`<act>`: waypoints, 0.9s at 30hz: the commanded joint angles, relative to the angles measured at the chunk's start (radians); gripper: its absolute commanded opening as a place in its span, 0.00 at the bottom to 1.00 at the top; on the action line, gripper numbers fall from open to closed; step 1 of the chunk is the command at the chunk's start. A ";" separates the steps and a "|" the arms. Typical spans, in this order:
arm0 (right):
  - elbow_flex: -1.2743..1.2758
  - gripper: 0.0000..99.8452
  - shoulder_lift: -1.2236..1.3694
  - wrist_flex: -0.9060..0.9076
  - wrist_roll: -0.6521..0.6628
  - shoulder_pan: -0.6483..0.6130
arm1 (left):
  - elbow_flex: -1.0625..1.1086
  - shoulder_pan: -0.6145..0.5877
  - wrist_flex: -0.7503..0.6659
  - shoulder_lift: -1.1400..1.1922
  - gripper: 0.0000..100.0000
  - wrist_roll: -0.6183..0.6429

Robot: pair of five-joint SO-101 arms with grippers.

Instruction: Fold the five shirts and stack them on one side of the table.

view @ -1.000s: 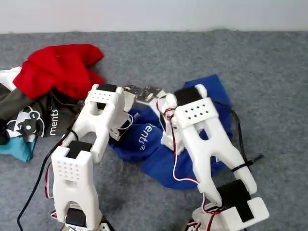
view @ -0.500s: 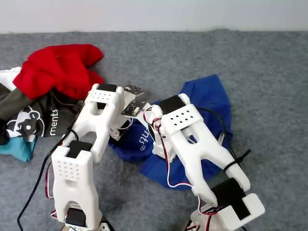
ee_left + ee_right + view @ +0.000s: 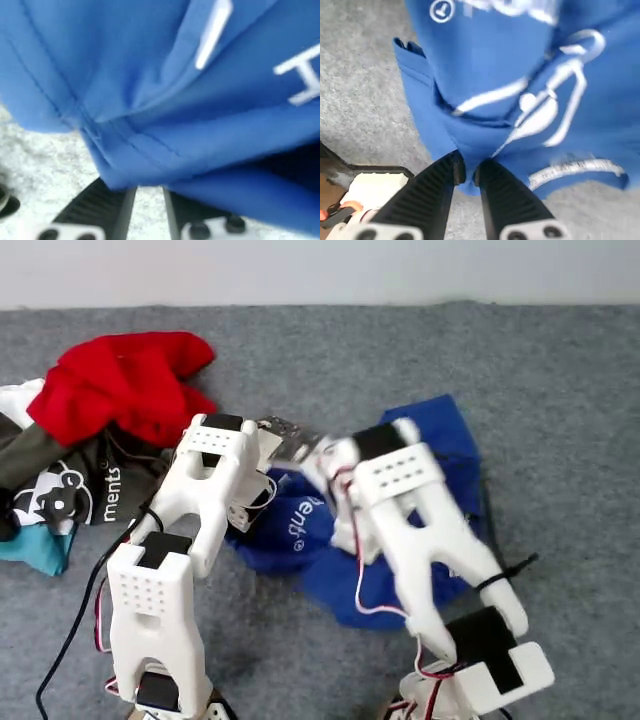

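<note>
Blue shirt (image 3: 445,440) lay bunched on grey counter (image 3: 570,380), left claw (image 3: 146,192) clamped on its hem, right claw (image 3: 469,172) pinching another edge, red shirt (image 3: 120,385) heaped apart.

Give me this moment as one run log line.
blue shirt: crumpled, table centre | left jaws: shut on it | right jaws: shut on it | red shirt: unfolded on pile
</note>
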 commanded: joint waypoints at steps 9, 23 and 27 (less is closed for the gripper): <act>-0.041 0.01 -0.348 0.048 0.002 0.165 | -0.065 -0.018 0.212 -0.178 0.01 0.006; -0.002 0.01 -0.803 0.042 -0.041 0.309 | 0.219 -0.025 0.213 -0.735 0.01 0.000; -0.002 0.01 -0.958 0.042 -0.041 0.487 | 0.311 -0.025 0.213 -0.879 0.01 0.000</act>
